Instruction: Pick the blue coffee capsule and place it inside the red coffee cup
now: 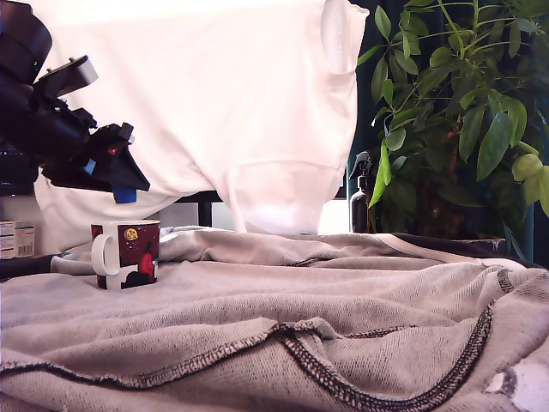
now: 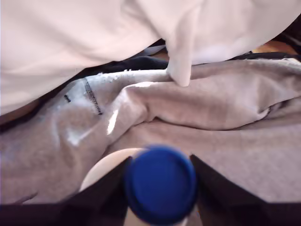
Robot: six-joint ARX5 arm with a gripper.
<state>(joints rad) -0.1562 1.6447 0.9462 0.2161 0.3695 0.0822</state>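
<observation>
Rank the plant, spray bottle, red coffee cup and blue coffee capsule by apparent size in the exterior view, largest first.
1. The plant.
2. The red coffee cup and the spray bottle: unsure, since the cup is wider while the bottle is taller and farther back.
3. The blue coffee capsule, only partly visible.

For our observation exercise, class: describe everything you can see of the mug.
The mug looks ceramic, with a white rim and handle and a dark red and black print bearing a small yellow round mark. It stands upright on the grey cloth, handle toward the exterior view's left. Nothing else touches it. The gripper, opening around the blue capsule, hangs just above its mouth.
</observation>
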